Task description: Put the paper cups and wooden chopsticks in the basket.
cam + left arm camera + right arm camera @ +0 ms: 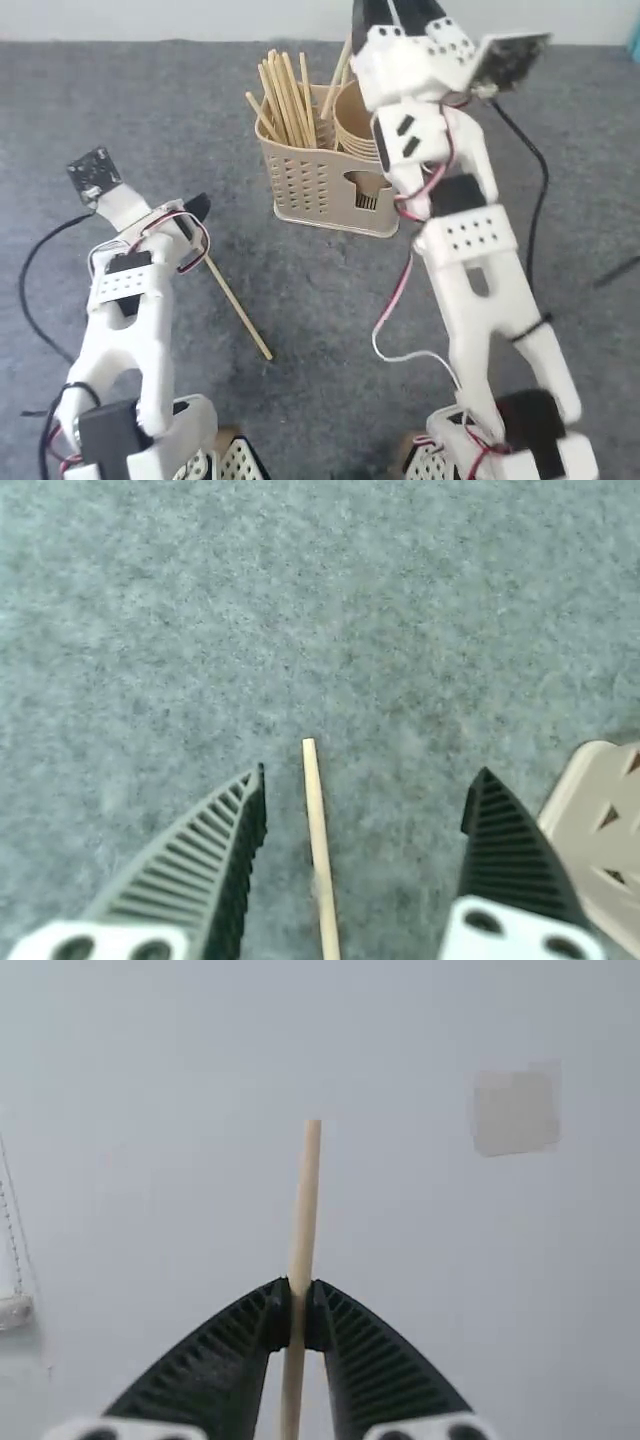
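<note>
A beige perforated basket stands at the back middle of the grey carpet, with several wooden chopsticks and stacked paper cups inside. One chopstick lies flat on the carpet in front of the basket. My left gripper is low over its far end, open, with the chopstick lying between the fingers, nearer one of them. My right gripper is raised above the basket and is shut on another chopstick, which points up at the wall.
The basket's corner is close beside the left gripper. Cables trail on the carpet by both arm bases. Open carpet lies to the left and in front of the basket.
</note>
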